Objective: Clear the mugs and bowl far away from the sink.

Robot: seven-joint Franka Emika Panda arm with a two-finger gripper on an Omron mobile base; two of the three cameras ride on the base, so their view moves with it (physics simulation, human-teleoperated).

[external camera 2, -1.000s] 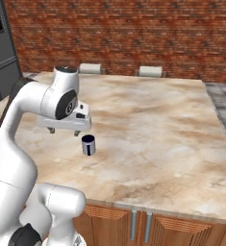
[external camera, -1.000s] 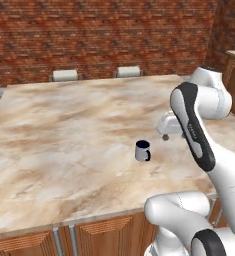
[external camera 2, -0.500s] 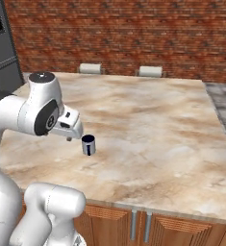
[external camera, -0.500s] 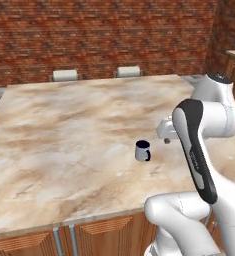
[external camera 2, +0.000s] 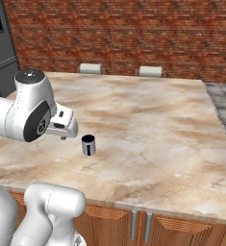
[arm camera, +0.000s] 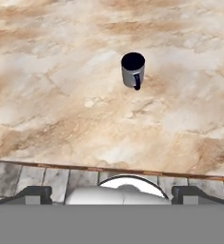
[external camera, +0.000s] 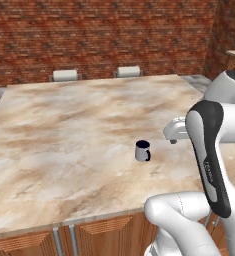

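**Lone mug sitting upright on the marble tabletop, hand spread wide and empty**

Left base view — looking across a broad beige marble tabletop (external camera: 64, 130) toward a red brick wall (external camera: 99, 35). Standing upright near the front right part of the slab: one small pale grey mug (external camera: 143, 150), handle turned toward the front right. Hovering just to the right of it, apart from it: the pale hand (external camera: 175, 131), partly hidden behind the arm's dark-striped link, so finger spacing not readable here. Peeking above the far edge of the slab: two pale chair backs (external camera: 65, 75). Showing below the front edge: wooden cabinet fronts (external camera: 34, 242).

Right base view — same mug (external camera 2: 88, 144) now appearing left of centre, handle facing the front edge. Hanging just left of it, not touching: the hand (external camera 2: 63, 126), jutting out from the big white joint. Standing at far left: a dark tall appliance (external camera 2: 0, 45).

Hand view — looking down at the mug (arm camera: 133, 70) from above and behind, dark inside showing, handle pointing toward the near edge. Rising at the two bottom corners: the dark fingertips (arm camera: 35, 194), set as far apart as possible, gripping nothing — the hand (arm camera: 113, 195) open and well back from the mug, over the slab's near edge and a strip of grey floor (arm camera: 27, 176).
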